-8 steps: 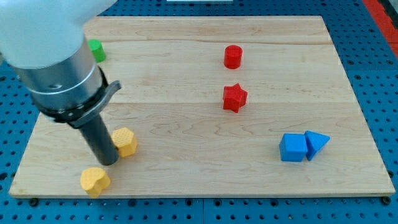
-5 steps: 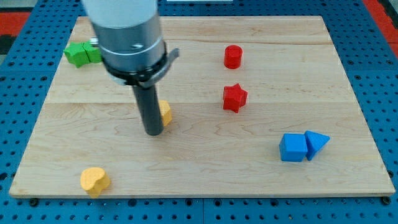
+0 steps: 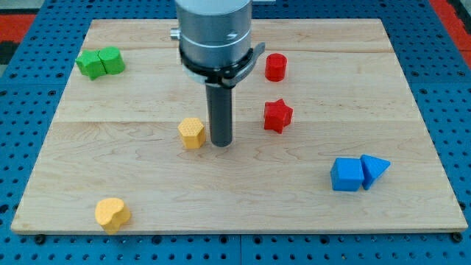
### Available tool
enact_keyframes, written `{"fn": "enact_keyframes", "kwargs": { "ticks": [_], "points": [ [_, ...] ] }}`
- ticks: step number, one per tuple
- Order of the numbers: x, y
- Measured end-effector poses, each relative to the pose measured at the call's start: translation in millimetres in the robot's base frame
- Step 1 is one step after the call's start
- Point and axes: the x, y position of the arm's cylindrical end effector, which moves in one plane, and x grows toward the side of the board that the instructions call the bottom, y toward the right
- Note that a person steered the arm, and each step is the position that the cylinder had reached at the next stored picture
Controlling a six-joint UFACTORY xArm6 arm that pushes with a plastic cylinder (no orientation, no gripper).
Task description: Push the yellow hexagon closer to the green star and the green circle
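DESK: Where does the end effector sit?

FIELD: My tip [image 3: 221, 143] rests on the bench [image 3: 309, 213] just to the view's right of the yellow hexagon [image 3: 191, 132], close beside it; contact can't be confirmed. It is a bare rod, holding nothing.

DESK: And the targets?

FIELD: The green star [image 3: 90, 64] and green circle [image 3: 112, 59] touch, 2 blocks at the view's top left, well apart from the hexagon.

DESK: How will it handle?

FIELD: Likely light, rigid and quick to slide or spin. Best pushed squarely on its lower-right face, toward the view's upper left.
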Motion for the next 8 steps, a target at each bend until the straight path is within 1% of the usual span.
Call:
{"fn": "enact_keyframes", "kwargs": {
  "ticks": [1,3,4,5,6,7,8],
  "points": [
    [8.2,-47.3],
    [-88.0,-74.8],
    [-113.8,-66.5],
    [-154.1,-44.0],
    [-168.4,-42.2],
    [-161.3,-80.3],
    [-150.2,-130.5]
  ]
}}
